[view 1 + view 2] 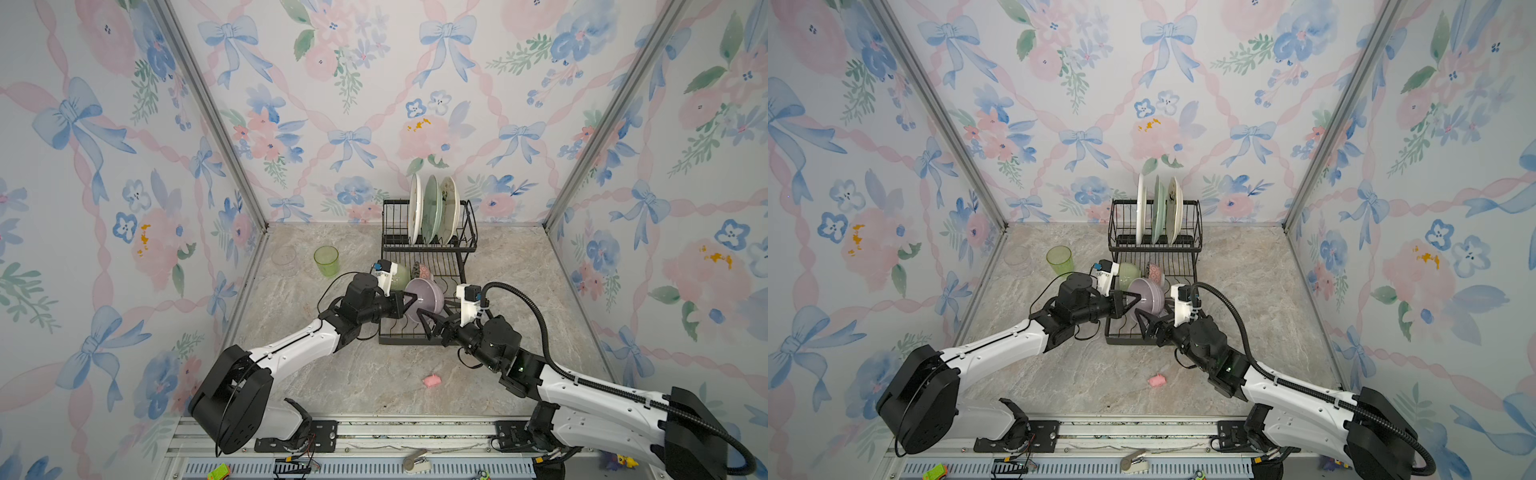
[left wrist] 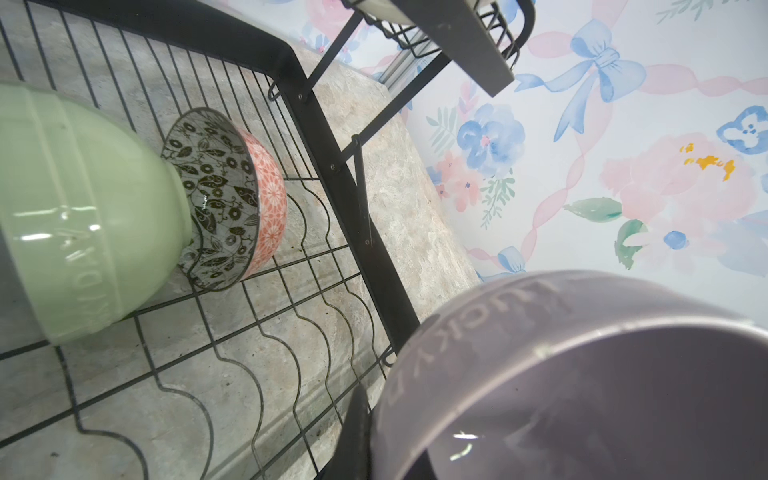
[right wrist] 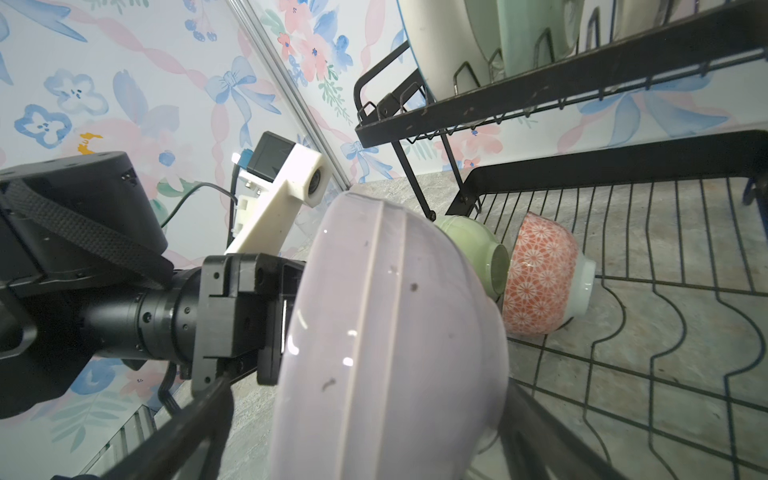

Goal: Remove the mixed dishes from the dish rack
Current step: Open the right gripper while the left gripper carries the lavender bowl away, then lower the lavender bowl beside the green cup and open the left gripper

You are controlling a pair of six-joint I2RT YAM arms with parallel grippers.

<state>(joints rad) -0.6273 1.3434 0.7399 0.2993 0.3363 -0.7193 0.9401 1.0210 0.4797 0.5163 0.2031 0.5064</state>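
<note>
The left gripper (image 1: 409,300) has its jaws clamped tight on the rim of the lavender bowl (image 1: 429,296), which stands on edge at the near end of the dish rack (image 1: 428,248), mouth turned left; whether it rests on the wires cannot be told. The right gripper (image 1: 432,322) sits just near of the bowl with its jaws spread wide, one finger on either side of the bowl's lower part, gripping nothing. Farther along the flat lower tier (image 1: 452,266), the pale green bowl (image 1: 401,277) and the pink-patterned bowl (image 1: 424,271) lie on their sides, the green one's foot tucked into the patterned one's mouth. In the raised upper tier (image 1: 390,224) at the far end, the white plate (image 1: 414,208), pale green plate (image 1: 432,208) and cream plate (image 1: 449,205) stand upright in a row. Left of the rack, the green tumbler (image 1: 326,261) and clear glass (image 1: 284,257) stand on the marbled tabletop (image 1: 332,374); a small pink lump (image 1: 432,380) lies near the front.
</note>
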